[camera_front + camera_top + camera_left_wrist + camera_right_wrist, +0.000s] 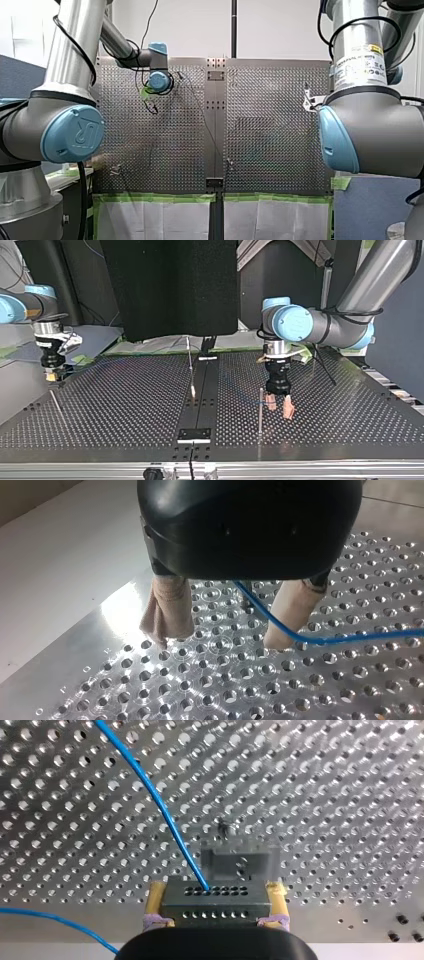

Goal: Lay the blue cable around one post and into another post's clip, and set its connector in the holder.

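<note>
1. Left wrist view: my left gripper [220, 640] stands open. Its two fingers [170, 605] are spread wide with their tips just above the table [210, 695], and nothing is pinched.
2. The cable [350, 639] comes from under the black gripper body and runs down between the fingers. It crosses in front of one finger and goes off sideways, low over the table. I judge the fingers straddle it to guide it or to be ready to take it.
3. The fingers wear beige, soft-looking, wrinkled wraps. The cable is thin, smooth and blue, and it lies in an easy curve. The table is bright metal with rows of countersunk holes.
4. In the top view this gripper hangs right of the middle, just beside a thin upright post [260, 410]. That looks a fit place for leading the cable round it.
5. In the right wrist view my right gripper [215, 887] is closed on the connector [215, 905], its yellow pads [154, 901] pressing the two flat sides. Such a grip should keep the block square for seating.
6. The connector is a grey rectangular block with rows of small holes. The cable enters its far face and runs away across the table.
7. In the top view this gripper is at the far left, well apart from the other, so the connector looks not yet set down.
</note>
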Tool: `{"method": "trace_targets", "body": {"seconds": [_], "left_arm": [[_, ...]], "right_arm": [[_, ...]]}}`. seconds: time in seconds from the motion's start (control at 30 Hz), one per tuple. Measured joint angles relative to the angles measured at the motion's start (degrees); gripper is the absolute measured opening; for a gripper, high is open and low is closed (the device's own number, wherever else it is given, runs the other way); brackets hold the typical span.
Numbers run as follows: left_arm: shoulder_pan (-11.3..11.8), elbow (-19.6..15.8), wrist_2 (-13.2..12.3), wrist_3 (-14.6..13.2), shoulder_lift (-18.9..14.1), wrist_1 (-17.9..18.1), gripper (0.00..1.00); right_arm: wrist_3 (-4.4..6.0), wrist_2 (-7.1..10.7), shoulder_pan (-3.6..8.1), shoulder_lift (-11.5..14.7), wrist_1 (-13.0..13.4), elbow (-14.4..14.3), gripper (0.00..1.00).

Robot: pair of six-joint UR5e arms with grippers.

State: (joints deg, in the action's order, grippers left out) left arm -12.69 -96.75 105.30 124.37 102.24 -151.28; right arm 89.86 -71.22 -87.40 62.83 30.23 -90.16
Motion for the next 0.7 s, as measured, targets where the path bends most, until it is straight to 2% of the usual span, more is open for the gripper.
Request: {"method": "trace_targets", "body": {"seconds": [0.1,0.23,0.4,0.57,0.7], "left_arm": [[0.0,0.0,0.0,0.0,0.0,-0.1,1.00],[0.0,0.0,0.0,-0.1,0.0,-0.1,1.00],[0.0,0.0,0.0,-0.3,0.0,-0.2,1.00],[0.0,0.0,0.0,-0.4,0.0,-0.2,1.00],[0.0,0.0,-0.1,-0.5,0.0,-0.2,1.00]], "right_arm": [[0.08,1.68,0.69,0.6,-0.5,0.0,0.00],[0.17,3.04,1.30,0.8,-0.7,0.0,0.00],[1.55,5.25,2.06,0.8,-0.7,0.3,0.00],[2.55,6.23,2.71,0.8,-1.5,1.0,0.00],[2.60,6.45,3.10,0.6,-3.0,1.7,0.00]]}}
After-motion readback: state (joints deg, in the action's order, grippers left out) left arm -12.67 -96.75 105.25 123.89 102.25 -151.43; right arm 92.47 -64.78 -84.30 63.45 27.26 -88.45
